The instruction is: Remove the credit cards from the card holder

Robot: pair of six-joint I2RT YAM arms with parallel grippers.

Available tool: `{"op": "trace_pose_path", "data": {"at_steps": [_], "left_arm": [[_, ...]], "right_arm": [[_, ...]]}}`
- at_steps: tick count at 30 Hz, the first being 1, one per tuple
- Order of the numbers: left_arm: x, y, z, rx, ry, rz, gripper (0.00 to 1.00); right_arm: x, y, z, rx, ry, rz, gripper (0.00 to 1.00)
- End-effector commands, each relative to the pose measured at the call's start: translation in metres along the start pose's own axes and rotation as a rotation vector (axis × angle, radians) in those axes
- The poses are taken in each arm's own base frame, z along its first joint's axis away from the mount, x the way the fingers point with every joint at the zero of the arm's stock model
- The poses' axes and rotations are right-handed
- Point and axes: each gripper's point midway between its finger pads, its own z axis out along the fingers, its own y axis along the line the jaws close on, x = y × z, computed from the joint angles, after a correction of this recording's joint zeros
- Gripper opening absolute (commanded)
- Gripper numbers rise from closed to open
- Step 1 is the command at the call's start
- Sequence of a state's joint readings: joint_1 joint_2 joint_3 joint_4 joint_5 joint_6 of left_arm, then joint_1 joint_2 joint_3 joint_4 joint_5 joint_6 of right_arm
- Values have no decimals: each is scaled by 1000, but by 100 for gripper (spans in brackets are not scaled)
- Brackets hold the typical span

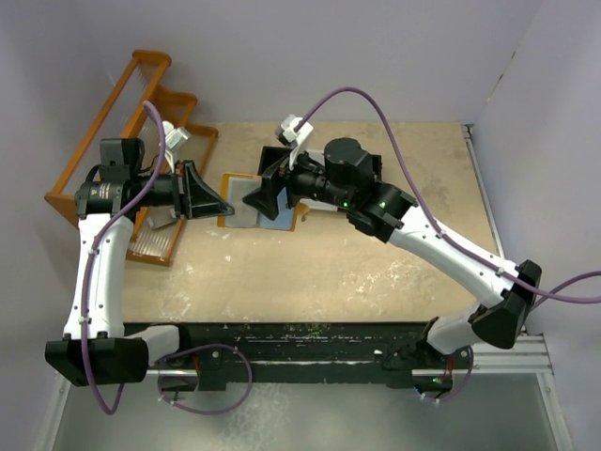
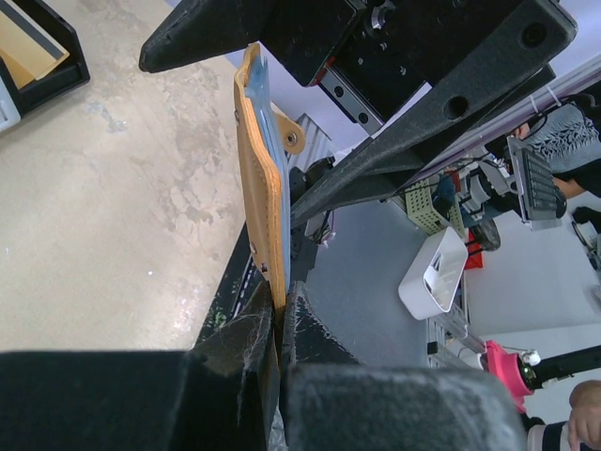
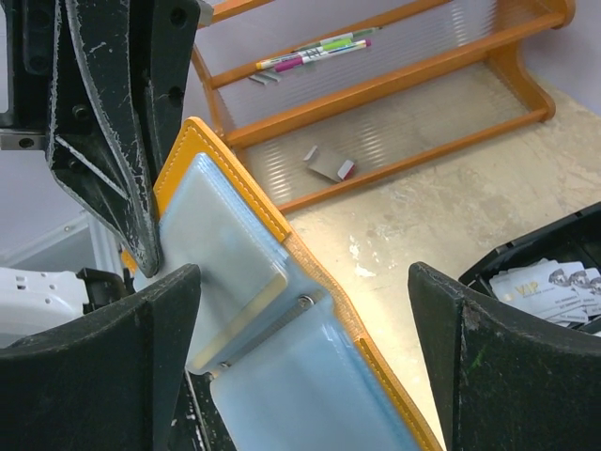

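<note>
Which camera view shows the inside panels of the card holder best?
The right wrist view: the card holder faces it open, pale sleeves and orange rim clear. Top external shows it small, partly hidden by both arms. Left wrist sees only its edge, pinched in the left end effector.

The card holder (image 1: 246, 200) is sitting between the left gripper (image 1: 223, 206), on its left, and the right gripper (image 1: 267, 201), on its right. The rack (image 1: 150, 64) is standing behind, far left.

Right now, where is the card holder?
In the top view the card holder is open, left of centre, its left edge pinched by the left claw and the open right claw at its right half.
</note>
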State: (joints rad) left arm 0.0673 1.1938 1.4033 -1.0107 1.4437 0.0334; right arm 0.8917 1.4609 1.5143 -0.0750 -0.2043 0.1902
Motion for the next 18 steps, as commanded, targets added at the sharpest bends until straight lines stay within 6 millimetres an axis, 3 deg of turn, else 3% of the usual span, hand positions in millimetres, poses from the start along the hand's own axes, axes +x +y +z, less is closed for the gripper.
{"op": "trace_pose_path", "data": {"at_steps": [1, 6, 11, 14, 18], "left_arm": [[-9, -45, -4, 144, -15, 90, 0], [-8, -52, -5, 171, -13, 87, 0], [-6, -59, -6, 204, -11, 85, 0], [-7, -59, -6, 203, -10, 83, 1], [-5, -52, -5, 196, -9, 63, 1]], "right_arm": [[-5, -3, -7, 11, -11, -18, 90], [6, -11, -2, 18, 9, 35, 85], [6, -22, -4, -4, -5, 122, 70], [2, -19, -9, -50, -22, 152, 61], [-4, -2, -14, -134, -37, 164, 56]]}}
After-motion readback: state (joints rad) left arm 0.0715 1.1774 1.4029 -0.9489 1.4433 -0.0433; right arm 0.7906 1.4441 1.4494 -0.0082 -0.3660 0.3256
